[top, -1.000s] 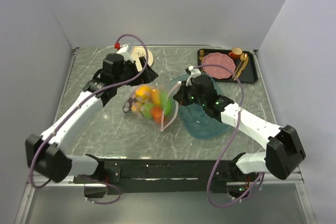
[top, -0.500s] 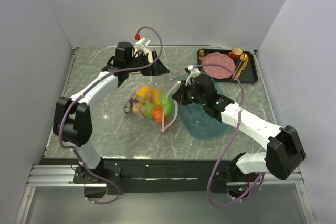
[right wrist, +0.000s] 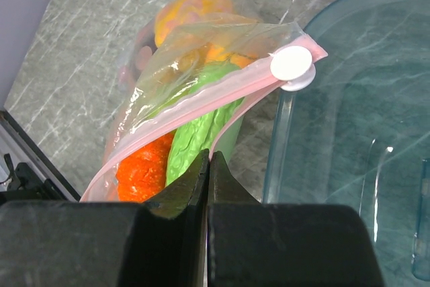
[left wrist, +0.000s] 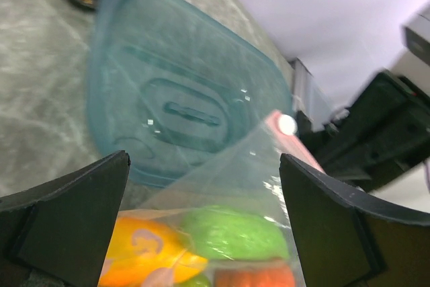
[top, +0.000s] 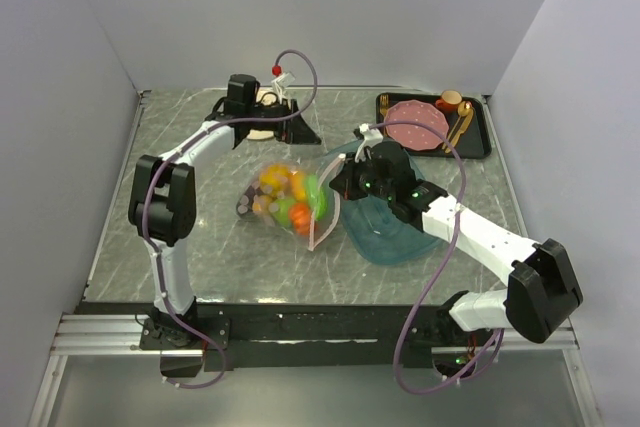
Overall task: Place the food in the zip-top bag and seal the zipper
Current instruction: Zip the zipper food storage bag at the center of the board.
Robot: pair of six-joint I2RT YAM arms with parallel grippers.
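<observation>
zipper [right wrist: 222,93] lengthwise near-to-far, facing right

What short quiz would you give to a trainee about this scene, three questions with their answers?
1. True or false: the food lies on the teal tray.
2. The left gripper is: A open; B shut on the food; C shut on the tray.
3. Is the zipper closed along its whole length?

Key:
1. False. It is inside the zip-top bag, beside the tray.
2. A.
3. No. Its two lips gape apart, and the right gripper appears shut on one lip.
</observation>
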